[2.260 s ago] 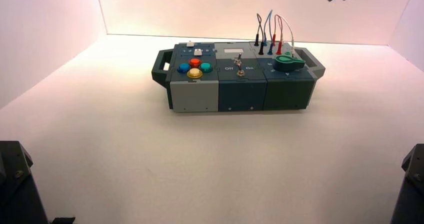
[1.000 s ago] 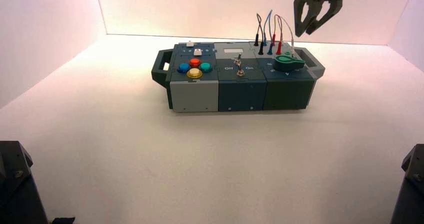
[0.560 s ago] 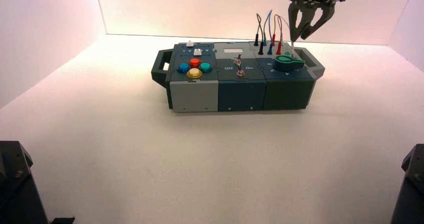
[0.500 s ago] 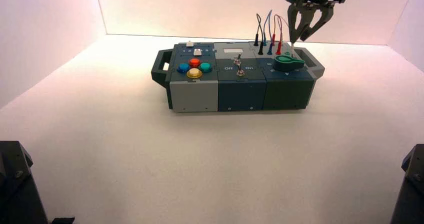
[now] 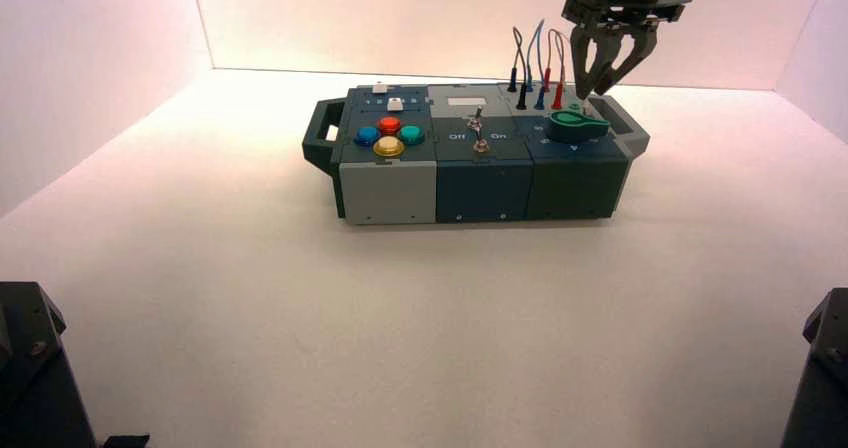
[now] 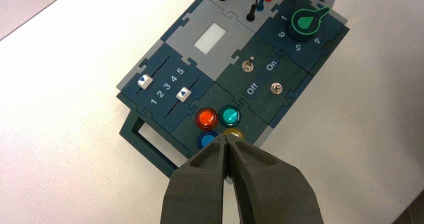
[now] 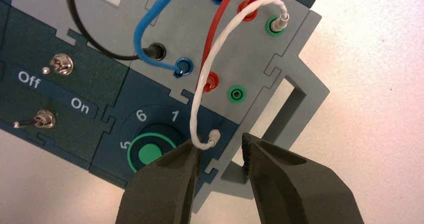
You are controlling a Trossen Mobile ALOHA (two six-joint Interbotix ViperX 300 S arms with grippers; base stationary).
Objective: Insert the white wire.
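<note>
From here, one end of the white wire (image 7: 218,47) sits plugged in beyond the green-ringed socket (image 7: 236,94); its loose plug, nearer the knob than that socket, awaits insertion, the right gripper (image 7: 220,143) parted beside it, apparently empty, the left gripper (image 6: 226,136) idle, closed, on the knob's left.

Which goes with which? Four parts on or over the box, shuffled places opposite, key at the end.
1. white wire's free plug
2. white wire's other plug
3. yellow button
4. right claw

A. in a green-ringed socket
B. nearest the box's front edge of the four round buttons
C. open, above the box's right end
D. outside any socket, near the green-rimmed knob

Pairs: 1-D, 2-A, 3-B, 4-C
</note>
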